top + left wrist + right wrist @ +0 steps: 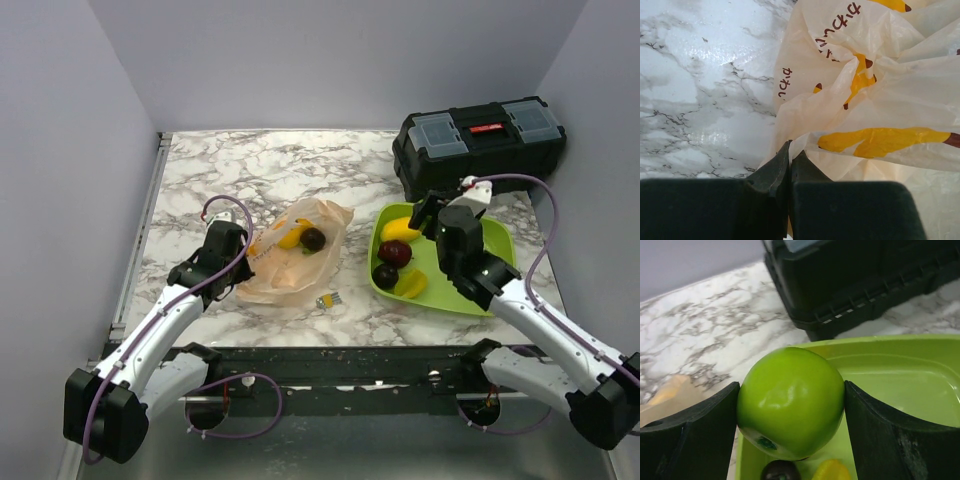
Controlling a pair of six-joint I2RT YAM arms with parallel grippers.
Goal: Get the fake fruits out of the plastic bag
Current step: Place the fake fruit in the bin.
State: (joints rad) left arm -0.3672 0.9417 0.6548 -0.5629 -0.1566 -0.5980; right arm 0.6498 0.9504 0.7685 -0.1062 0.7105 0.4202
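From above, your right gripper [432, 212] hides the green apple [790, 402]. In its wrist view, the dark fruit [780, 471] and yellow fruit [832, 470] are cut off at 6 o'clock, the black case [865, 285] at 12. The plastic bag [880, 100] overruns the left wrist view at 12 and 3 o'clock.

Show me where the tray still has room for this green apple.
Bare: the tray floor on the toolbox side. Crowded: its left side, where the yellow fruit, red fruit, dark fruit and yellow piece cluster.
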